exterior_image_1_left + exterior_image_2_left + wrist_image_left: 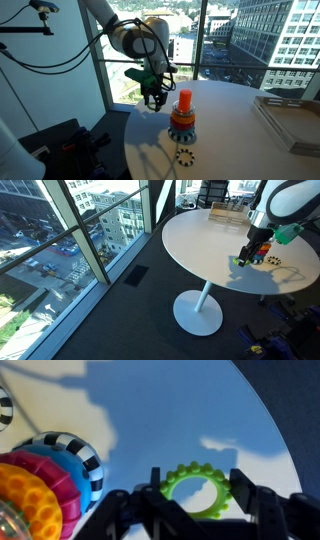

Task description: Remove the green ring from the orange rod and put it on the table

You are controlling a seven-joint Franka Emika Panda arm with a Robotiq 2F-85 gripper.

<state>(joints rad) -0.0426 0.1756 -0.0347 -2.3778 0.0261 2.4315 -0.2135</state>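
While standing beside the round desk (235,150), I noted the following, left to right.

Exterior view: the pincer (153,103) hung above the desk top, just beside the toy and not touching it. The orange rod (185,99) stood upright with coloured rings (183,126) round its base. A black-and-white striped ring (184,156) lay in front of it, and a grey tray (290,125) sat well apart.

Wrist view: the stack filled the left edge. The green ring (197,472) sat to its right, off the rod and face-on between the two fingers. The fingers appeared to pinch it at opposite points of its rim. By my judgement it was held clear of the desk.

Handling: the ring looked light, stiff and moulded. Its toothed rim offered purchase and its faces looked smooth. Grip across the outer rim with modest force. Release it low and flat, since a tilted ring might roll.
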